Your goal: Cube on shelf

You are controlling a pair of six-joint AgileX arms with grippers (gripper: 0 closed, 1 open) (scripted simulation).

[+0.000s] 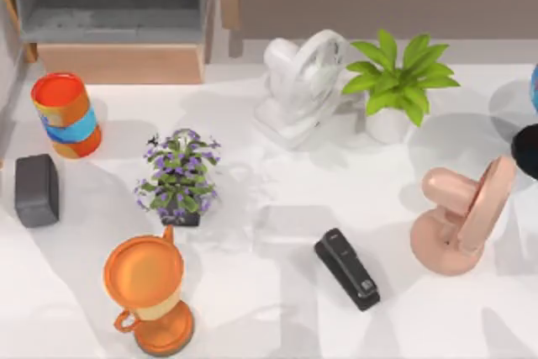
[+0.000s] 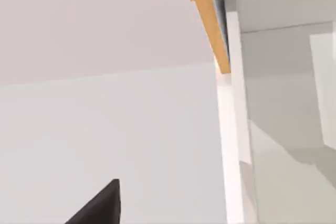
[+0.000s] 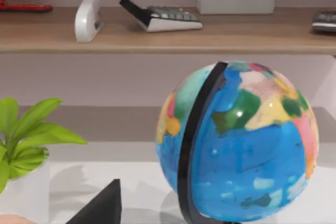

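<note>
A white counter (image 1: pixel 277 292) holds a black stapler (image 1: pixel 346 268), two fans and potted plants. The wooden shelf (image 3: pixel 157 38) (carrying a calculator (image 3: pixel 160 17)) runs behind a globe (image 3: pixel 239 140). Whether either hand is open cannot be told; the cube's whereabouts likewise.

**Robot body: visible parts**

Left end effector (image 2: pixel 100 205): one matte black, wedge-shaped finger tip, flat-faced, with sharp straight edges. Right end effector (image 3: pixel 102 205): an identical black wedge tip. No cables, screws or markings are discernible on either.
</note>
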